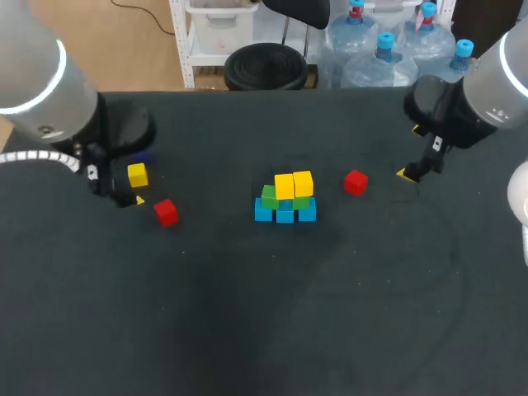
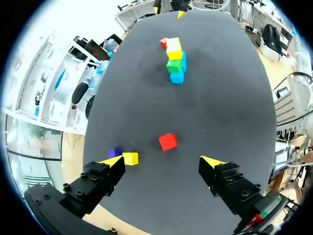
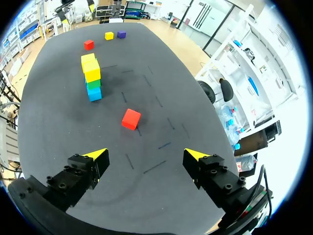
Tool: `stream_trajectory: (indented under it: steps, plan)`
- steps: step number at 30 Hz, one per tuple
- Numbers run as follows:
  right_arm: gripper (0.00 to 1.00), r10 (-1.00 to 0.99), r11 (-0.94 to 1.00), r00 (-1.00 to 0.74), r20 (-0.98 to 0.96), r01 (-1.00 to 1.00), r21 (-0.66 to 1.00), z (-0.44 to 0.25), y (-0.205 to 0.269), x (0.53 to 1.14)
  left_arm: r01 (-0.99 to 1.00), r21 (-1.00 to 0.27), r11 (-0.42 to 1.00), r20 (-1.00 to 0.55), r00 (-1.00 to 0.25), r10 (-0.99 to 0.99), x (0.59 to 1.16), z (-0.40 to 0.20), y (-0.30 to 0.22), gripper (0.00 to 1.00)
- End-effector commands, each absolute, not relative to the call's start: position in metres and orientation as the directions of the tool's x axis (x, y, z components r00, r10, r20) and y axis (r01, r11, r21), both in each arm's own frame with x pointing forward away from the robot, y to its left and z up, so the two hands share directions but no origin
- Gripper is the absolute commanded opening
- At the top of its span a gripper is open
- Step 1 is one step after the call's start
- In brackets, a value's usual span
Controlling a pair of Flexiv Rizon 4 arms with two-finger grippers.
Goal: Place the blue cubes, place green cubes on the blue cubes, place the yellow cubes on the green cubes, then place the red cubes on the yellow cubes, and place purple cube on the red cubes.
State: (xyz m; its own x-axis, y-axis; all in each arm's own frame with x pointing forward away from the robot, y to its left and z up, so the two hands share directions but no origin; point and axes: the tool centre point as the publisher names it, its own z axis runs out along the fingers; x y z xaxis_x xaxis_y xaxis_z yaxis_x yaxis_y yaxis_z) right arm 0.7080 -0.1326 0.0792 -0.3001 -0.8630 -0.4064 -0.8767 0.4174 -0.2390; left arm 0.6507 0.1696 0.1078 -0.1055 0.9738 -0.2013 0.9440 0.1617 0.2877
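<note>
Red cube (image 3: 131,119) lies ahead of right gripper (image 3: 145,155) (jaws wide).

dark grey matte table (image 1: 247,330); faint curved scuffs (image 1: 429,272), short dash marks (image 3: 155,167) on surface.

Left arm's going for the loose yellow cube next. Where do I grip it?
Best come down from above with the left gripper and pinch the loose yellow cube on its two side faces clear of the purple cube, which sits close beside it.
</note>
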Motion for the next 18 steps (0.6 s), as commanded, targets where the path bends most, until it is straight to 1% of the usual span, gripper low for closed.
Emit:
stream_trajectory:
  steps: [1,2,7,8,10,12,14,18]
  plan:
    - [1.00,-0.862,0.421,-0.301,-0.407,-0.873,-0.247,0.079,-0.133,0.705,0.968,0.212,0.137,-0.156,-0.105,0.982,0.689,0.089,0.161,1.00]
    - [1.00,-0.862,0.421,-0.301,-0.407,-0.873,-0.247,0.079,-0.133,0.705,0.972,0.202,0.123,-0.155,-0.092,0.984,0.692,0.088,0.161,1.00]
    - [1.00,-0.862,0.421,-0.301,-0.407,-0.873,-0.247,0.079,-0.133,0.705,0.979,0.147,0.142,-0.154,-0.119,0.981,0.711,0.082,0.170,1.00]
    - [1.00,-0.862,0.421,-0.301,-0.407,-0.873,-0.247,0.079,-0.133,0.705,0.981,0.132,0.141,-0.133,-0.123,0.983,0.714,0.078,0.172,1.00]
    - [1.00,-0.862,0.421,-0.301,-0.407,-0.873,-0.247,0.079,-0.133,0.705,0.987,0.071,0.145,-0.086,-0.139,0.987,0.718,0.067,0.175,1.00]
    - [1.00,-0.862,0.421,-0.301,-0.407,-0.873,-0.247,0.079,-0.133,0.705,0.988,0.002,0.154,-0.096,-0.153,0.983,0.719,0.060,0.174,1.00]
    - [1.00,-0.862,0.421,-0.301,-0.407,-0.873,-0.247,0.079,-0.133,0.705,0.990,-0.054,0.130,-0.093,-0.134,0.987,0.719,0.054,0.172,1.00]
    - [1.00,-0.862,0.421,-0.301,-0.407,-0.873,-0.247,0.079,-0.133,0.705,0.985,-0.100,0.141,-0.093,-0.150,0.984,0.724,0.045,0.178,1.00]
